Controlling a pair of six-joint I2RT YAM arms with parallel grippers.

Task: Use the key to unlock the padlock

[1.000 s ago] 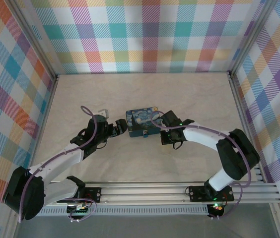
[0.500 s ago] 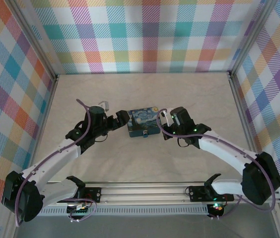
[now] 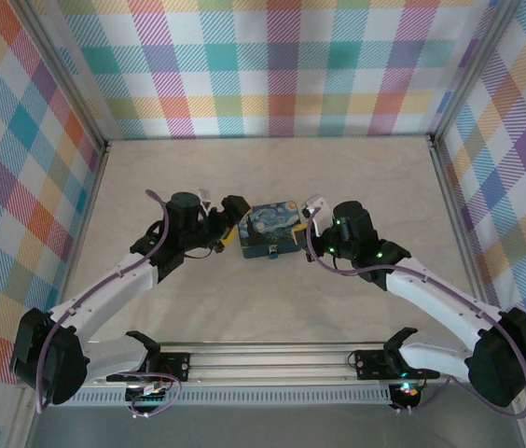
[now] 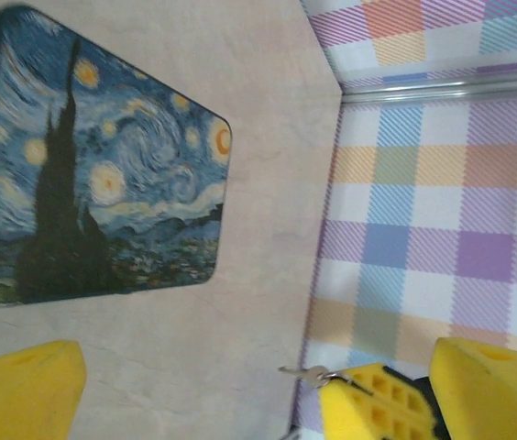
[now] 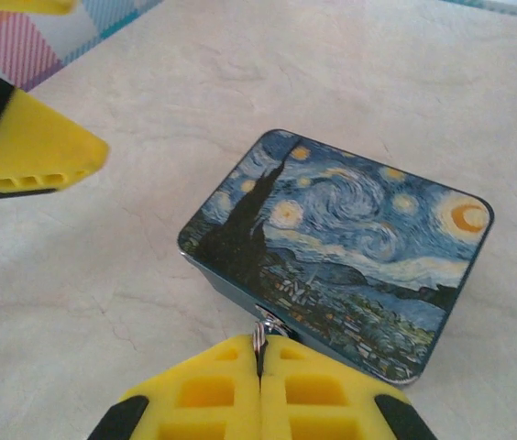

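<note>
The tiny key (image 5: 260, 332) sticks out of the tight-shut right claw (image 5: 260, 356). The padlock (image 3: 273, 251) hangs on the tin (image 5: 350, 229) near it. The left claw (image 3: 231, 222) gapes wide, holding nothing, so the tin could slide and the key miss.

Tin (image 5: 341, 247) showing swirling blue-and-gold starry print; right gripper (image 5: 260, 390) pads (image 5: 208, 394) bright yellow, key (image 4: 306, 373) silvery, walls (image 3: 282, 65) pastel plaid, table (image 3: 272, 177) cream marbled.

Glossy, smooth printed tin (image 5: 350, 229) — matt tabletop (image 5: 103, 275), silvery metal key (image 4: 304, 372).
</note>
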